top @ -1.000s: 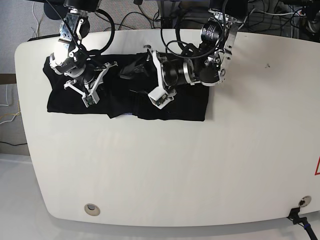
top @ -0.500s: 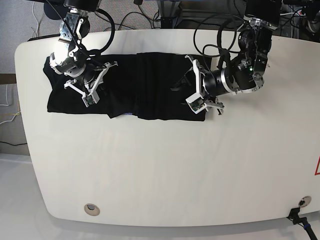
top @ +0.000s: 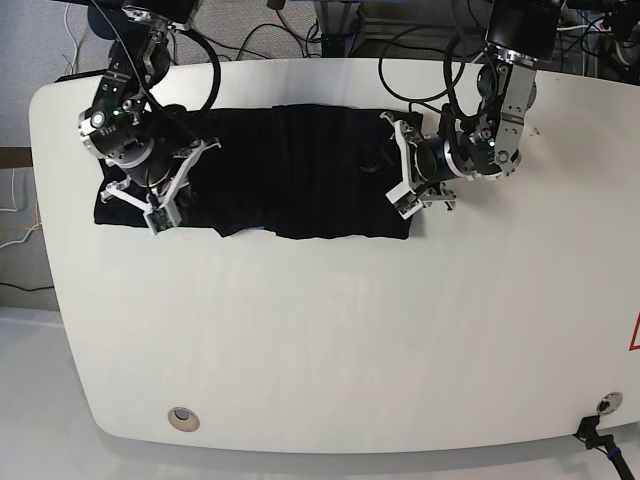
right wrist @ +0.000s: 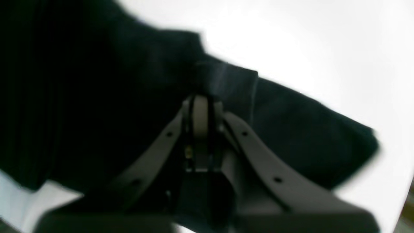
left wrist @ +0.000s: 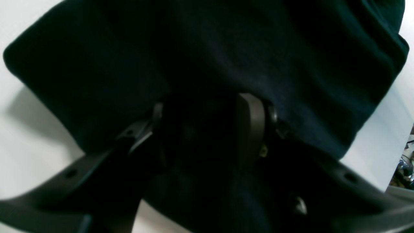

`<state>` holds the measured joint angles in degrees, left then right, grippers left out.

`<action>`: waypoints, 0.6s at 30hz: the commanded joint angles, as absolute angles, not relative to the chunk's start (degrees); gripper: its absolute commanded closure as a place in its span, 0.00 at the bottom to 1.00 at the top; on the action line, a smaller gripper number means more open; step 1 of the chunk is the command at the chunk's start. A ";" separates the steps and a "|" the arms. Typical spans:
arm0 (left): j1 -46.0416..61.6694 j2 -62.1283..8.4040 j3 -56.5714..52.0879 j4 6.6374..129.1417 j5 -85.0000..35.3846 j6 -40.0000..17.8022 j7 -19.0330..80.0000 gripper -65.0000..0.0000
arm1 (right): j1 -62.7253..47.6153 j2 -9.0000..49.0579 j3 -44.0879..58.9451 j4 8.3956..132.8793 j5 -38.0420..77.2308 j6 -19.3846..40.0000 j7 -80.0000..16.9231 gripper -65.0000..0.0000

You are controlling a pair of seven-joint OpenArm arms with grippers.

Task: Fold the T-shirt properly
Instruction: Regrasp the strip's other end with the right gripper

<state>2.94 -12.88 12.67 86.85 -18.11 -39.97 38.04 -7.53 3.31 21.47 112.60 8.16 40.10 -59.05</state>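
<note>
right hand (top: 158, 215): sits at the T-shirt's left end, fingers pinched together with black cloth caught between them
T-shirt (top: 300, 170): folded into a long black strip, lying flat along the worktop's (top: 330, 340) far side
left hand (top: 402, 170): over the T-shirt's right end, fingers spread apart, nothing held between

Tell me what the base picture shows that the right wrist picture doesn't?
Only the base view shows the whole white oval table, both arms, and the left gripper at the shirt's other end. Only the right wrist view shows the right gripper up close, its fingers pressed together over a cloth fold. Both show the large black cloth T-shirt lying on white tabletop.
</note>
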 commanded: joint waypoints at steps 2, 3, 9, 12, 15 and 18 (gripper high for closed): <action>2.86 -13.14 12.53 86.99 -17.71 -40.00 39.25 0.61 | -4.97 1.71 31.69 114.42 8.57 40.00 -59.38 0.70; 2.86 -13.23 12.53 86.90 -17.71 -40.00 39.25 0.61 | -4.44 1.63 33.98 114.42 8.57 40.00 -59.38 0.60; 2.86 -13.23 12.53 86.81 -17.71 -40.00 39.25 0.61 | -2.07 2.07 42.51 113.89 8.57 40.00 -59.38 0.24; 2.95 -13.23 12.53 86.81 -17.71 -40.00 39.25 0.61 | -0.92 3.21 46.64 110.46 8.57 40.00 -59.38 0.24; 2.95 -13.23 12.53 86.81 -17.71 -40.00 39.25 0.61 | -0.04 5.76 50.07 104.04 8.75 40.00 -59.38 0.24; 3.03 -13.32 12.44 86.81 -17.71 -40.00 39.25 0.61 | 1.45 6.73 52.88 97.63 9.45 40.00 -59.38 0.24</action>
<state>3.01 -12.93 12.53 86.59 -18.50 -39.97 37.74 -0.43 5.37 50.85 101.19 7.75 39.88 -60.55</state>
